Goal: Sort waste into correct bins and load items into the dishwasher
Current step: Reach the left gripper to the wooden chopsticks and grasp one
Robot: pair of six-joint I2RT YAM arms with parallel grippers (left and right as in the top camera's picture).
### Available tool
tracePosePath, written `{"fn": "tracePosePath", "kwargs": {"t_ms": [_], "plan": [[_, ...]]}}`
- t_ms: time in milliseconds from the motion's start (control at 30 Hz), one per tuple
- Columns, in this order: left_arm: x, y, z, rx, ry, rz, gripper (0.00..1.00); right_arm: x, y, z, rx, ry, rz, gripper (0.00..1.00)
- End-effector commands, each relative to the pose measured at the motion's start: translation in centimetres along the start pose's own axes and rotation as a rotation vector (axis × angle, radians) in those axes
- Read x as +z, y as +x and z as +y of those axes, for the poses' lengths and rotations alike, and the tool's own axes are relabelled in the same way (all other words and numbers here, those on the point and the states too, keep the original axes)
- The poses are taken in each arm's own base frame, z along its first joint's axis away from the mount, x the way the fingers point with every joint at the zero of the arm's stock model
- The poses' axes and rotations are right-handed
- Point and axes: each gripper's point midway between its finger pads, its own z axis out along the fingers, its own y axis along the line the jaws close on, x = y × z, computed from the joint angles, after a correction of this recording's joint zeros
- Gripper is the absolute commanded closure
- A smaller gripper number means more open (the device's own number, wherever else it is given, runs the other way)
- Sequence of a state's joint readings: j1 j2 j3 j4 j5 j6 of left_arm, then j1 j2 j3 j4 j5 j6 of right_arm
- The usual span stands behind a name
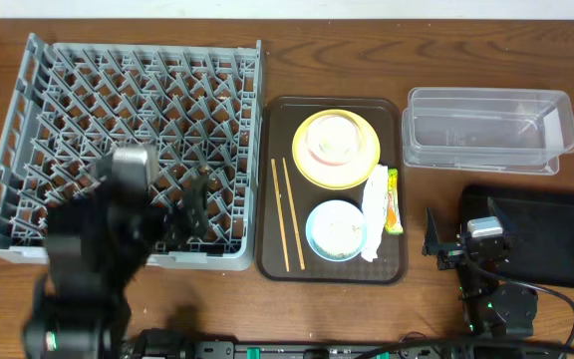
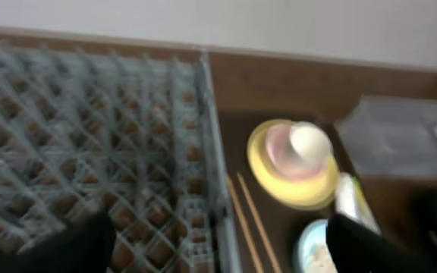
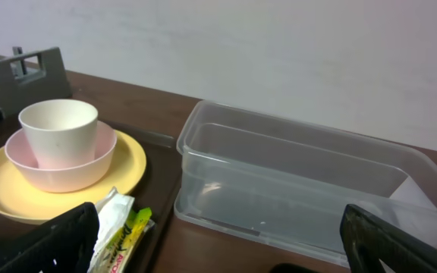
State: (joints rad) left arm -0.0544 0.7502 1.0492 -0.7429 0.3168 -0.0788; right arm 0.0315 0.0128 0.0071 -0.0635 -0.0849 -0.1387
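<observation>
Wrapper [image 1: 375, 211] and packet [image 1: 394, 199] lie on brown tray [image 1: 279, 120] beside plate [image 1: 307, 165]; tub [image 1: 486, 128] and black tray [image 1: 556, 229] sit right, rack [image 1: 118, 120] left, likely so each arm serves one side. Left gripper [image 2: 218, 243], right gripper [image 1: 434, 237] both gape empty

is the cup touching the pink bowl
Touching. The right wrist view shows the cup standing inside the pink bowl, its base hidden below the bowl's rim.
</observation>
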Motion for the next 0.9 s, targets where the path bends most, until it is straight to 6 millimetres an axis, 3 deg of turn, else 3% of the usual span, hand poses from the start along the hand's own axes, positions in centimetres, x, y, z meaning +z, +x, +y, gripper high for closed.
{"fn": "tracePosePath", "kwargs": {"t_ms": [0,33,133,300,333,400,533,600,633,733,767,833,867], "plan": [[2.0,-1.4,-2.0,-0.045,0.12,0.13,0.08,0.0,0.1,-0.1,0.014,0.007,0.003,0.01],[3.4,-1.2,-2.4,-0.075,0.16,0.181,0.08,0.0,0.1,-0.1,0.014,0.007,0.003,0.01],[5.1,0.0,-3.7,-0.121,0.27,0.275,0.09,0.0,0.1,-0.1,0.014,0.007,0.003,0.01],[5.8,0.9,-7.0,-0.201,0.519,0.382,0.09,0.0,0.1,-0.1,0.014,0.007,0.003,0.01],[6.0,1.1,-7.1,-0.213,0.534,0.397,0.11,0.0,0.1,-0.1,0.014,0.007,0.003,0.01],[6.5,1.7,-6.9,-0.235,0.527,0.425,0.26,0.0,0.1,-0.1,0.014,0.007,0.003,0.01],[6.4,2.9,-6.7,-0.272,0.515,0.472,0.32,0.0,0.1,-0.1,0.014,0.008,0.003,0.01],[6.3,3.2,-6.9,-0.273,0.518,0.484,0.08,0.0,0.1,-0.1,0.014,0.007,0.003,0.01],[6.3,3.2,-7.0,-0.27,0.52,0.485,0.02,0.0,0.1,-0.1,0.014,0.007,0.003,0.01],[6.4,3.4,-6.9,-0.269,0.508,0.49,0.0,0.0,0.1,-0.1,0.014,0.007,0.003,0.01],[6.5,3.4,-6.7,-0.266,0.494,0.489,0.17,0.0,0.1,-0.1,0.014,0.007,0.003,0.01],[6.8,3.6,-6.2,-0.261,0.465,0.489,0.41,0.0,0.1,-0.1,0.014,0.007,0.003,0.01],[6.9,3.7,-6.2,-0.261,0.451,0.492,0.47,0.0,0.1,-0.1,0.014,0.007,0.003,0.01]]}}
